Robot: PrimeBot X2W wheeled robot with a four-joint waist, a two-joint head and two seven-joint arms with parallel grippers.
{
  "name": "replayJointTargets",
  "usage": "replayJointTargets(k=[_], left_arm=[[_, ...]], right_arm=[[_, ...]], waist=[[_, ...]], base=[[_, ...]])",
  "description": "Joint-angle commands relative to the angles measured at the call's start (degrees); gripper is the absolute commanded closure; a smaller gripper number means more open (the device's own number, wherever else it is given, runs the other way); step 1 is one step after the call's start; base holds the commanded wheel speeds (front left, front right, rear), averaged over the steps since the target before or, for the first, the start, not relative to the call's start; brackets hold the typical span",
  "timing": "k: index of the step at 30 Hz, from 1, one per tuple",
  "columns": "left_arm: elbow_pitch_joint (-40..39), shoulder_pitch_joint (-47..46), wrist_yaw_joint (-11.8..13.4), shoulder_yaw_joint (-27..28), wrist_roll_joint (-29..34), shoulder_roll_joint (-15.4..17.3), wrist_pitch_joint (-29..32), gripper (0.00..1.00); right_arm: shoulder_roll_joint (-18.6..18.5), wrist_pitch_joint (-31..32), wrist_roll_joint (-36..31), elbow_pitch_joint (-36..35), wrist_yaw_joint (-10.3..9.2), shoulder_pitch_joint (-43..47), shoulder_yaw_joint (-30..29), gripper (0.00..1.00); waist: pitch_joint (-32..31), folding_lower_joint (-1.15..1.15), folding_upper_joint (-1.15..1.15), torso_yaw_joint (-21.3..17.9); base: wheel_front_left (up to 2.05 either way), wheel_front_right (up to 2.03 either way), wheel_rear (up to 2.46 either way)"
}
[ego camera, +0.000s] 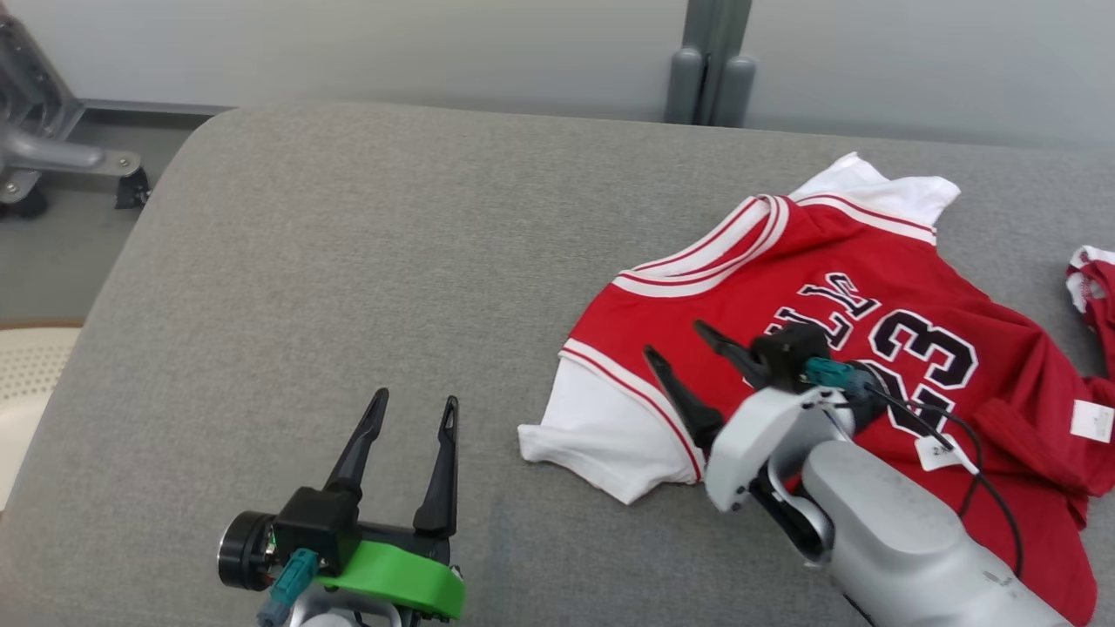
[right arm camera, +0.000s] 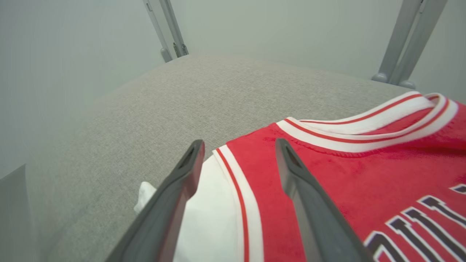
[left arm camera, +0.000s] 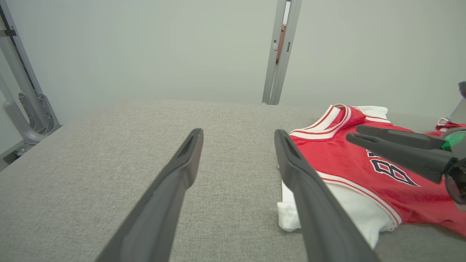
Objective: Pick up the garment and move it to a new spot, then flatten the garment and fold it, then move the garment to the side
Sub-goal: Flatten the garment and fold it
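Head view shows the grey cushion (ego camera: 348, 305) bearing the red jersey (ego camera: 827, 287) at its right, hem cut off, lettering partly hidden by the forearm (ego camera: 888, 514); right gripper (ego camera: 674, 339) spread wide over the sleeve (ego camera: 601, 427), gripping nothing; left gripper (ego camera: 415, 397) spread wide, empty.

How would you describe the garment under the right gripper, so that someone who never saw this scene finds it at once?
Look at the wide grey cushion; on its right half, beneath the open right gripper, lies a jersey. It is red with white sleeves and a striped collar. Its big black number 23 sets it apart from the small red cloth at the right edge.
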Motion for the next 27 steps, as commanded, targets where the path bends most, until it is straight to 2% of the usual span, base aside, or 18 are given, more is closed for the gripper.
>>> replayJointTargets(k=[1,4,8,12,16,22,27], left_arm=[[-0.4,0.6,0.0,0.7,0.5,0.2,0.0,0.00],[-0.5,1.1,-0.3,1.5,0.6,0.2,0.0,0.00],[-0.6,1.7,-0.4,3.0,0.8,0.2,0.0,0.00],[0.3,2.5,-0.9,3.9,1.2,0.2,0.0,0.00],[2.8,2.9,-0.7,4.1,2.0,0.2,0.0,0.00],[7.6,1.4,0.0,3.5,3.3,0.2,0.0,0.00],[12.4,-0.6,1.0,3.7,4.3,0.2,0.0,0.00]], right_arm=[[-1.1,-0.2,-1.6,-1.3,-0.04,3.1,-1.8,0.00],[-3.6,-0.2,-5.3,-5.3,-0.04,7.9,-9.2,0.00],[-4.9,-0.2,-10.9,-10.8,-0.03,15.4,-19.2,0.00],[-3.7,-0.2,-16.3,-15.7,-0.03,22.4,-28.3,0.00],[-0.9,-0.2,-20.9,-19.1,-0.03,28.0,-34.8,0.00],[2.7,-0.2,-24.4,-21.4,-0.02,30.1,-36.8,0.00],[3.5,-0.2,-25.1,-22.1,-0.02,29.2,-36.6,0.00]], waist=[[-1.6,0.00,0.00,-4.5],[-2.3,0.00,0.00,-7.1],[-3.0,0.00,0.00,-10.2],[-3.6,0.00,0.00,-12.8],[-3.9,0.00,0.00,-14.7],[-3.5,0.00,0.00,-16.9],[-2.4,0.00,0.00,-18.4]], base=[[0.00,0.00,0.00],[0.00,0.00,0.00],[0.00,0.00,0.00],[0.00,0.00,0.00],[0.00,0.00,0.00],[0.00,0.00,0.00],[0.00,0.00,0.00]])
